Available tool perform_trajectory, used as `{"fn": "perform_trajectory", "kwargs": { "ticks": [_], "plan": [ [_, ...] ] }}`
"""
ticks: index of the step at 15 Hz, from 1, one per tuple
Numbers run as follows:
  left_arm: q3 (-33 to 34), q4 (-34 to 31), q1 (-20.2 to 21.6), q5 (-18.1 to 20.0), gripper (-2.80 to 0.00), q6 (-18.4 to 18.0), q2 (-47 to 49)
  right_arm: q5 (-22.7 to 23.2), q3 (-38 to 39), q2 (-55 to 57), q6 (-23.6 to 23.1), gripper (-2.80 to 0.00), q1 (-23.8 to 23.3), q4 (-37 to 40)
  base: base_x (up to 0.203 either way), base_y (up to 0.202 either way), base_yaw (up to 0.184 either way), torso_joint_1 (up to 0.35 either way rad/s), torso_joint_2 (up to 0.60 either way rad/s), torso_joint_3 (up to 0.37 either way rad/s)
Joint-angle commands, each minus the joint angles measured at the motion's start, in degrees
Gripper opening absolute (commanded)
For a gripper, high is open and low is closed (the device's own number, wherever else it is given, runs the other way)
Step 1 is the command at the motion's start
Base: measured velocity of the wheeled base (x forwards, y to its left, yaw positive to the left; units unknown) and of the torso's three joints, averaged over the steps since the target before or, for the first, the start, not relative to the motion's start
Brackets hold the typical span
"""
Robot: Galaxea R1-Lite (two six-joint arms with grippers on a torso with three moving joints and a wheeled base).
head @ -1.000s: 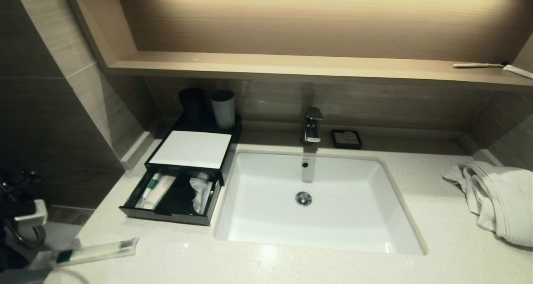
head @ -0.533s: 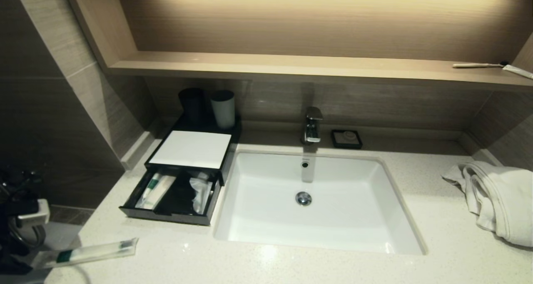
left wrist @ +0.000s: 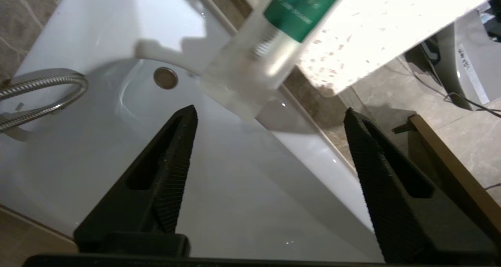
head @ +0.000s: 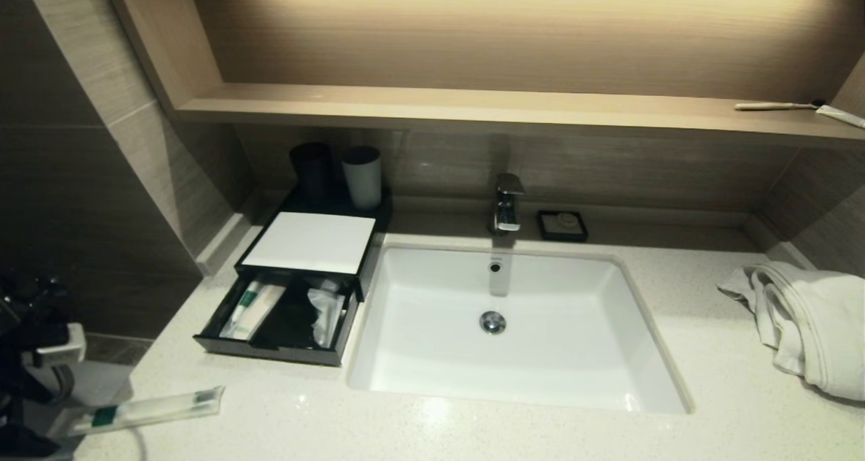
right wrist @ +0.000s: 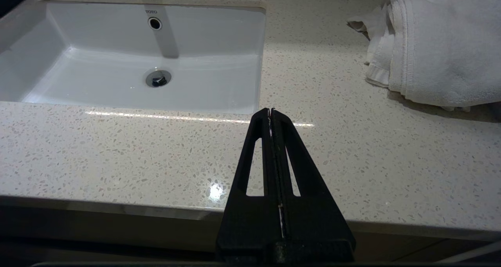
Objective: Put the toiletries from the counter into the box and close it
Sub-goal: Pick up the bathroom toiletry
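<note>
A clear wrapped toothbrush packet (head: 145,410) with a green label lies on the counter's front left corner, its end overhanging the edge. My left gripper (left wrist: 270,114) is open and empty, low beside the counter's left edge, with the packet (left wrist: 274,36) just ahead of the fingertips and apart from them. The left arm (head: 40,353) shows at the far left of the head view. The black box (head: 270,349) with a white lid (head: 311,241) has its drawer pulled open, holding a green-labelled tube (head: 251,307) and a plastic-wrapped item (head: 326,312). My right gripper (right wrist: 271,111) is shut and empty over the counter's front edge.
The white sink (head: 513,326) with its faucet (head: 507,204) fills the middle. A folded white towel (head: 807,322) lies at the right. Two cups (head: 361,176) stand behind the box, and a soap dish (head: 562,224) sits by the faucet. A toothbrush (head: 777,105) lies on the shelf.
My left arm has shifted slightly to the right, closer to the counter's edge and the packet. The packet, the box and the right gripper have not moved.
</note>
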State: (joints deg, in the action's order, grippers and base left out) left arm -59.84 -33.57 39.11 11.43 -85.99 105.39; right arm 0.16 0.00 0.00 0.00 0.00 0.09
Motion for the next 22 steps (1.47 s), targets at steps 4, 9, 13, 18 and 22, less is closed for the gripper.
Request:
{"fn": "perform_trajectory", "kwargs": {
  "ticks": [4,9,13,18,22],
  "plan": [
    [-2.02,-0.17,-2.05,0.13,0.00,-0.58,2.67,0.02,0.00,0.00,0.00,-2.80,0.00,0.00,0.000,0.000,0.000,0.000,0.00,0.000],
    [-2.12,0.24,-6.17,0.08,0.00,-0.96,4.47,0.02,0.00,0.00,0.00,-2.80,0.00,0.00,0.000,0.000,0.000,0.000,0.00,0.000],
    [-3.69,0.37,-7.11,0.08,0.00,-1.02,5.87,0.02,0.00,0.00,0.00,-2.80,0.00,0.00,0.000,0.000,0.000,0.000,0.00,0.000],
    [-3.97,0.44,-7.12,-0.01,0.00,-0.93,6.85,0.02,0.00,0.00,0.00,-2.80,0.00,0.00,0.000,0.000,0.000,0.000,0.00,0.000],
    [-3.90,0.35,-7.06,-0.15,0.00,-0.90,6.89,0.02,0.00,0.00,0.00,-2.80,0.00,0.00,0.000,0.000,0.000,0.000,0.00,0.000]
  ]
}}
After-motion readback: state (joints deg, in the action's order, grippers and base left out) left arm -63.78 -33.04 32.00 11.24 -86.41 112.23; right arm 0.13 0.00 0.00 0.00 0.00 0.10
